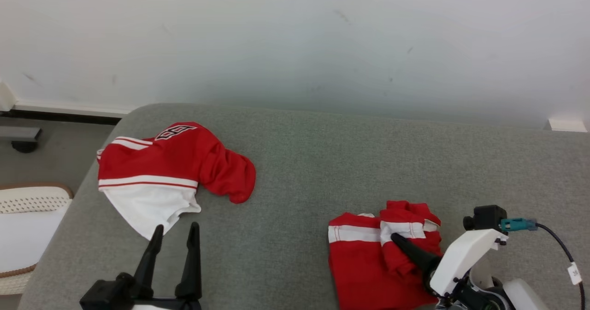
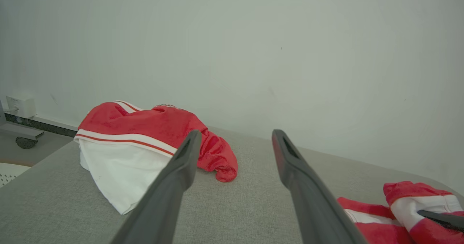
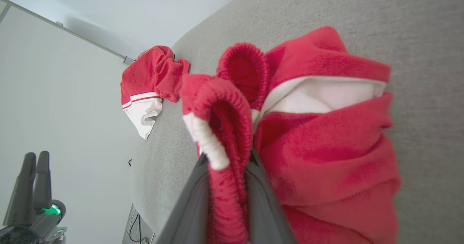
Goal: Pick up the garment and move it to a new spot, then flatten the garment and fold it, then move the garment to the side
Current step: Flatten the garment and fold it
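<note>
**Figure.** Head view, with both wrist views.

- **Right gripper.** The right gripper (image 3: 226, 162) has its jaws closed on a ribbed red hem of the garment (image 1: 368, 268). The cloth is pinched between the two dark fingers (image 3: 266, 211) and bulges above them (clearest in the right wrist view).
- **Garment.** The rest of the garment, red with white bands, lies bunched on the grey tabletop (image 1: 299, 162) at about 5 o'clock in the head view. One flatter panel spreads toward 9 o'clock from the grip.
- **Left gripper.** The left gripper (image 1: 176, 229) is at 7 o'clock in the head view with its jaws wide apart and nothing between them. Its fingertips point toward 12 o'clock.
- **Second garment.** A second garment (image 1: 156, 172), also red and white, lies crumpled at about 9 o'clock. Its white lower edge is close to the left fingertips, though whether they touch cannot be told.
- **Wall.** A pale wall (image 1: 295, 38) rises behind the tabletop.

**Progress.** The grip is made, but most of the garment rests on the tabletop, so the carry to a new spot appears done and folding under way. The cloth is rumpled, neither spread flat nor squarely folded. By this reading, the rest of the folding and the final move to the side remain. The open left gripper looks free to help with the folding.
</note>
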### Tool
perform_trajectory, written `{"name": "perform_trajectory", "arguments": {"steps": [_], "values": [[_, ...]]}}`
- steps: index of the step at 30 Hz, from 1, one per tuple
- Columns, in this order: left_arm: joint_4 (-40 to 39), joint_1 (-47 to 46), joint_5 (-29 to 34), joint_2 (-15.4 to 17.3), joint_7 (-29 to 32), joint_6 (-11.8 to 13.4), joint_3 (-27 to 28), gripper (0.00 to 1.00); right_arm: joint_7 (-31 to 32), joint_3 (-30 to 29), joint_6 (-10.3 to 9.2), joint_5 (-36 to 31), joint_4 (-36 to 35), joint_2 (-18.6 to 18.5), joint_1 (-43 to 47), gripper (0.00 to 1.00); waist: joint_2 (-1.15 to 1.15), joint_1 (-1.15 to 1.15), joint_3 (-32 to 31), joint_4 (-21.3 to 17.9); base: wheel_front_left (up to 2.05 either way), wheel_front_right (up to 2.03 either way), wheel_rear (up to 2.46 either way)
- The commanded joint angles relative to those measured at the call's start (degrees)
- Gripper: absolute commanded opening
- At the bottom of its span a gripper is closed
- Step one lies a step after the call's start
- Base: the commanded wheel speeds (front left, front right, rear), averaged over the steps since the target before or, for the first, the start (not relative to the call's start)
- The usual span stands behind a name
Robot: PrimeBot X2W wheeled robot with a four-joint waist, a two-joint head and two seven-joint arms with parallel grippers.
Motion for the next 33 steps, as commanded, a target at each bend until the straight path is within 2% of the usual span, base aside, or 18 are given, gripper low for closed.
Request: {"name": "perform_trajectory", "arguments": {"steps": [1, 7, 9, 11, 12, 17, 22, 27, 33], "values": [[0.2, -0.3, -0.5, 0.2, 0.0, 0.2, 0.0, 1.00, 0.3, 0.4, -0.10, -1.3, 1.2, 0.8, -1.1, 0.00, 0.00, 0.00, 0.2, 0.7, 0.00, 0.00, 0.00], [0.3, -0.5, -1.1, 0.2, 0.0, 0.6, -0.2, 1.00, -0.9, 0.3, -0.10, -6.5, 7.9, 3.8, -3.7, 0.00, 0.00, 0.00, 0.0, 2.2, 0.00, 0.00, 0.00], [0.4, -0.4, -1.1, 0.2, 0.0, 0.6, -0.2, 1.00, -1.2, 0.4, -0.10, -6.6, 8.9, 4.4, -4.1, 0.25, 0.00, 0.00, 0.0, 2.4, 0.00, 0.00, 0.00], [0.4, -0.3, -1.1, 0.2, 0.0, 0.7, -0.1, 1.00, -1.6, 0.8, -0.10, -6.8, 9.5, 4.8, -4.2, 0.44, 0.00, 0.00, -0.1, 2.4, 0.00, 0.00, 0.00], [0.4, -0.3, -1.1, 0.2, 0.0, 0.7, 0.0, 1.00, -1.8, 1.1, -0.10, -6.8, 9.9, 4.9, -4.3, 1.00, 0.00, 0.00, -0.1, 2.4, 0.00, 0.00, 0.00], [0.1, -0.4, -0.9, 0.2, 0.0, 0.8, 0.2, 1.00, -2.4, 3.9, -0.10, -5.1, 7.5, 5.2, -4.3, 1.00, 0.00, 0.00, -0.3, 1.7, 0.00, 0.00, 0.00], [0.1, -0.1, -0.6, 0.2, 0.0, 0.6, 0.3, 1.00, -4.1, 7.0, -0.10, -2.8, 0.2, 5.2, -2.4, 1.00, 0.00, 0.00, -0.6, 0.5, 0.00, 0.00, 0.00], [0.1, 0.0, -0.6, 0.2, 0.0, 0.5, 0.2, 1.00, -5.4, 7.7, -0.10, -0.7, -6.0, 3.2, -0.2, 1.00, 0.00, 0.00, -0.9, -0.3, 0.00, 0.00, 0.00], [-0.1, -0.1, -0.3, 0.2, 0.0, 0.5, 0.4, 1.00, -18.0, 5.2, -0.10, -1.7, -16.5, -2.3, 1.9, 1.00, 0.00, 0.00, -1.0, -1.2, 0.00, 0.00, 0.00]]}}
